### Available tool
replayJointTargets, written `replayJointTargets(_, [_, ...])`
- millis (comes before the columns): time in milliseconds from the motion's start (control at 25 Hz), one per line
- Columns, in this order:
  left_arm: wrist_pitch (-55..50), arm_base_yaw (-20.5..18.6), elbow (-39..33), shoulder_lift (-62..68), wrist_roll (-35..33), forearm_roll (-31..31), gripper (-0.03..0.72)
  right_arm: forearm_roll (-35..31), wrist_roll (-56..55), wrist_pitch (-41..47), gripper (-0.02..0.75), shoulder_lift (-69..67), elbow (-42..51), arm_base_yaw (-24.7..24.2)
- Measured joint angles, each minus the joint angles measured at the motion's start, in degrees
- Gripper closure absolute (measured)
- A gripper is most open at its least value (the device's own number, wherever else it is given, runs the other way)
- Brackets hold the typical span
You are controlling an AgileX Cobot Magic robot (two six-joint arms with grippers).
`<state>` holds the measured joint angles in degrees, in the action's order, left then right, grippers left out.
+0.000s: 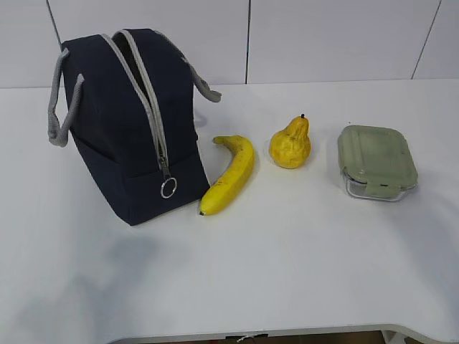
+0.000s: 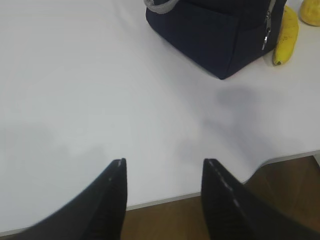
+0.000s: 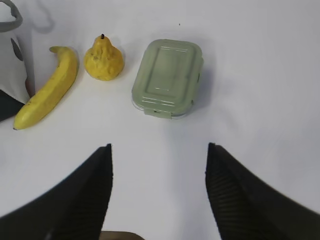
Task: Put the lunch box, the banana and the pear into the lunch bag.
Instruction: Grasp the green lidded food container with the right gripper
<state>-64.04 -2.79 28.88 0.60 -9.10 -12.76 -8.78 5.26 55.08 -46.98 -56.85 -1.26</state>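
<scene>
Both claws hang released and empty: left gripper (image 2: 164,167) over bare table (image 1: 301,272), right gripper (image 3: 159,152) before the lunch box (image 3: 167,77). Nothing is packed; banana (image 1: 231,174) and pear (image 1: 290,143) lie beside the lunch bag (image 1: 129,129), whose zipper seems only partly parted and probably needs widening first.

Bright, even, diffuse light throughout, with soft grey shadows on the white table (image 1: 301,265) near its front edge and beside the lunch bag (image 1: 122,143). Sharp in the exterior view; slightly soft in both wrist views, blurred on the dark end effector fingers (image 2: 112,200) up close. No harsh glare.
</scene>
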Motion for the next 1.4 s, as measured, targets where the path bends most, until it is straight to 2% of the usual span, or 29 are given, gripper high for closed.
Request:
replayJointTargets(120, [0.0,0.0,0.0,0.0,0.0,0.0,0.341,-1.1,0.8,0.1,0.233,-2.8,-2.0,0.0])
replayJointTargets(720, [0.0,0.0,0.0,0.0,0.0,0.0,0.341,-9.4,10.3,-1.1,0.223,-19.6,-5.0,-0.2])
replayJointTargets(880, [0.0,0.0,0.0,0.0,0.0,0.0,0.341,-18.5,16.2,-1.8,0.223,-22.7,-5.0,-3.7])
replayJointTargets(1000, [0.0,0.0,0.0,0.0,0.0,0.0,0.341,-28.5,23.6,-1.7,0.223,-25.2,-5.0,-8.4])
replayJointTargets(1080, [0.0,0.0,0.0,0.0,0.0,0.0,0.341,-32.5,27.3,-0.7,0.223,-26.5,-5.0,-11.2])
replayJointTargets(1320, [0.0,0.0,0.0,0.0,0.0,0.0,0.341,-37.0,33.8,2.8,0.223,-30.6,-5.0,-18.0])
replayJointTargets(1400, [0.0,0.0,0.0,0.0,0.0,0.0,0.341,-40.7,36.3,3.0,0.223,-32.3,-5.0,-19.1])
